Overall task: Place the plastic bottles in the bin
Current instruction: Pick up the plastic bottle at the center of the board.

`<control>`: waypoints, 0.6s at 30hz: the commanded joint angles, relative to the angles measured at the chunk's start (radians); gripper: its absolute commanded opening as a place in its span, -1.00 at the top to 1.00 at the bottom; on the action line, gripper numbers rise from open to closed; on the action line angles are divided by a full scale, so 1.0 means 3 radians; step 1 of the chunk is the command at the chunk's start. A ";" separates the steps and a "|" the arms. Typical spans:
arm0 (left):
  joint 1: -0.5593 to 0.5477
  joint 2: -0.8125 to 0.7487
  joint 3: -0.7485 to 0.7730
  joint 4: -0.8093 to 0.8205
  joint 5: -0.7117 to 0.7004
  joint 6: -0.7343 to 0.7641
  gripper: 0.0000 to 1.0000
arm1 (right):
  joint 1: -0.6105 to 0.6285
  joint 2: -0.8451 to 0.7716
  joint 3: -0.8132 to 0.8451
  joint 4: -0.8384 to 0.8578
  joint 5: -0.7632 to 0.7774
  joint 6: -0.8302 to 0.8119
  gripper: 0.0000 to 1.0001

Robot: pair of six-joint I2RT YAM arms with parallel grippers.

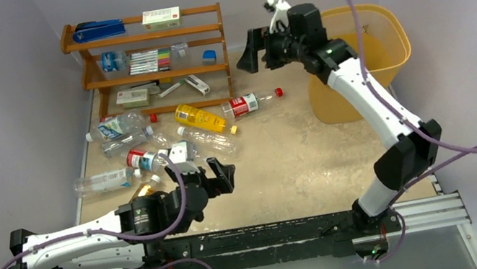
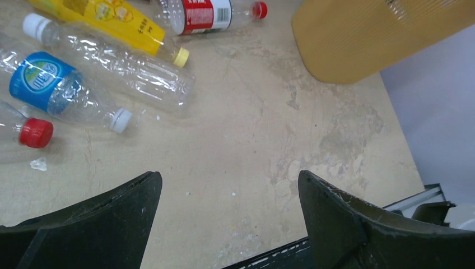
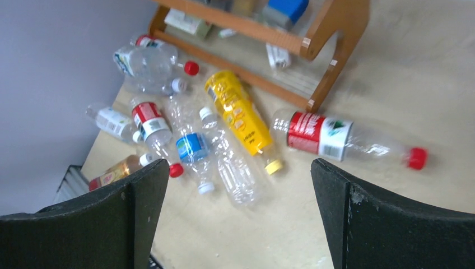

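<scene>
Clear and yellow plastic bottles (image 1: 198, 118) lay within reach of left hand (image 1: 222, 174), translucent orange bin (image 1: 332, 100) by right hand (image 1: 252, 48); both gaped empty.

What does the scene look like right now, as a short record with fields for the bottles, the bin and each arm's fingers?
bottles: about nine, lying on their sides on the table, left of centre
standouts: yellow bottle; red-labelled bottle
bin: upright, far right; contents not discernible
left fingers: open, empty, raised over bare table beside the bottles
right fingers: open, empty, raised between wooden shelf and bin
</scene>
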 commanded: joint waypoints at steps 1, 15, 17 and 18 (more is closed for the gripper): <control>-0.0025 -0.0096 0.0359 -0.0248 -0.0341 -0.0032 -0.84 | 0.0054 -0.0004 -0.0438 0.0639 -0.0170 0.0552 -1.00; -0.0025 -0.0314 0.0218 -0.0360 -0.0394 -0.0208 -0.84 | 0.0082 0.0619 -0.0702 0.0795 0.0513 0.1719 -1.00; -0.0025 -0.0334 0.0215 -0.0370 -0.0390 -0.0208 -0.84 | 0.0081 0.0720 -0.0647 0.0713 0.0634 0.1851 -1.00; -0.0025 -0.0349 0.0210 -0.0375 -0.0391 -0.0208 -0.84 | 0.0085 0.0778 -0.0614 0.0671 0.0693 0.1910 -1.00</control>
